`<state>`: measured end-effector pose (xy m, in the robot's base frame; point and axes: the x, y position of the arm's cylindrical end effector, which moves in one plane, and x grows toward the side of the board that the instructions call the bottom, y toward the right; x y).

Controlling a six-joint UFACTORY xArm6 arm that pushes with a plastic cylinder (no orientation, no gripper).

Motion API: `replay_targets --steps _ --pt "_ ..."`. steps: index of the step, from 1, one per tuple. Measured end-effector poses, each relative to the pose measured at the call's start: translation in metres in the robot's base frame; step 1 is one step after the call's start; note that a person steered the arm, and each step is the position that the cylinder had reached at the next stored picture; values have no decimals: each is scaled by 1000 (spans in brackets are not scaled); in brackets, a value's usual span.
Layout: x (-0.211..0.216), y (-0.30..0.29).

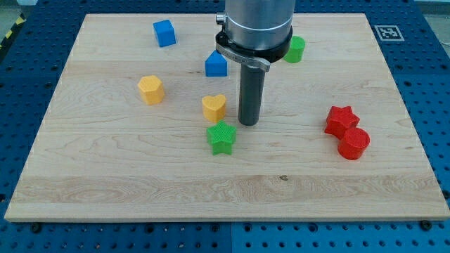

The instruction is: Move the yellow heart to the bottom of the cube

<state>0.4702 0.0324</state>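
The tip [249,123] sits just right of the yellow heart [214,107], so it's roughly on the correct side for now. It'd do best swinging round near-right of the heart and shoving it far-left toward the blue cube [164,33]. No jaws on this rig, just a rod.

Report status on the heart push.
My tip just right of yellow heart. Blue cube far upper left. Green star close below heart.

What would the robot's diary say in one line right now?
my tip: right of yellow heart, apart | blue cube: top left | heart not yet below cube
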Motion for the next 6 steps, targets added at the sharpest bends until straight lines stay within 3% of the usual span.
replay_targets --steps 2,4,6 --pt "-4 -45" --pt "-53 -86" --pt "-55 -121"
